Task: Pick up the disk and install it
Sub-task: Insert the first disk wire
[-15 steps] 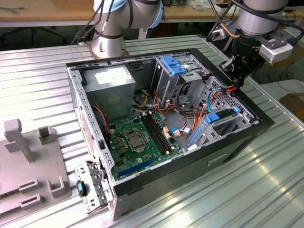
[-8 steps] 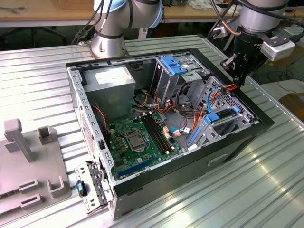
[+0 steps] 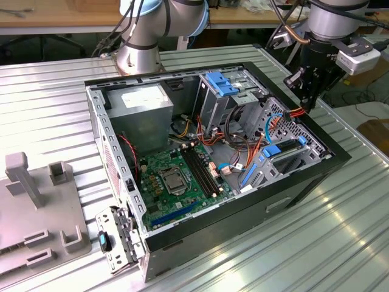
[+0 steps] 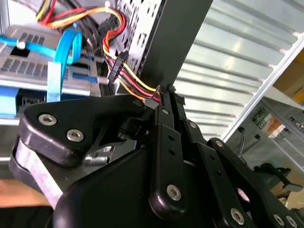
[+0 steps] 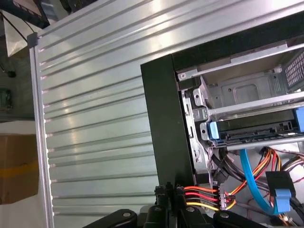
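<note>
Vertical pincer (image 5: pixel 171 191) pinches wires (image 5: pixel 202 197) at case (image 5: pixel 161 118) rim.

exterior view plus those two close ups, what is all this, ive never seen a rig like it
It is a robot arm working on an open computer case that lies on a ribbed metal table. The exterior view comes from a camera standing apart; both wrist views come from cameras riding on the arm, looking past its black pincer. The pincer is shut on a bundle of coloured wires at the case's edge. The disk, in its blue carrier, sits in a metal bay inside the case.
</note>
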`<control>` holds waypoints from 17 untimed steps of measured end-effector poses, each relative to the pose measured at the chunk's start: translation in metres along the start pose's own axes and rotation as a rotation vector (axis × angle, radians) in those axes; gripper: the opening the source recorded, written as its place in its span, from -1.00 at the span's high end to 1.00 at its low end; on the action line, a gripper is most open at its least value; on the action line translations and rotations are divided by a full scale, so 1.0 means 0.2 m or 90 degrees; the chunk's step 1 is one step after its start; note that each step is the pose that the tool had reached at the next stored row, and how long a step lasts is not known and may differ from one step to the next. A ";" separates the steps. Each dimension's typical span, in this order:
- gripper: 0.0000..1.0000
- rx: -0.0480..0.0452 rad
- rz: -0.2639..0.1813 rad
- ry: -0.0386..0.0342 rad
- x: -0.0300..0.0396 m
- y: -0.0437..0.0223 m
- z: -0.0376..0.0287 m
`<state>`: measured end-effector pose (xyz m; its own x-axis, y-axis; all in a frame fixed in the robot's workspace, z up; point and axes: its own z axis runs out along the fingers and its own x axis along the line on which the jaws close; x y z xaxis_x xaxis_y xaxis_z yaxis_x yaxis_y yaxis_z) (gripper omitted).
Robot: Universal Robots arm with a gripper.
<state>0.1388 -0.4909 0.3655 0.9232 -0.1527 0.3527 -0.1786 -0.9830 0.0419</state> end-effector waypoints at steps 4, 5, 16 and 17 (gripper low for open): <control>0.67 -0.0027 -0.001 0.0000 0.000 0.000 0.000; 0.67 -0.0034 -0.001 -0.0035 0.000 0.000 -0.001; 0.67 -0.0219 -0.014 -0.1244 0.003 0.000 -0.009; 0.67 -0.0238 -0.015 -0.1364 0.004 0.000 -0.009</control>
<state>0.1389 -0.4909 0.3674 0.9779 -0.1510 0.1446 -0.1642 -0.9828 0.0840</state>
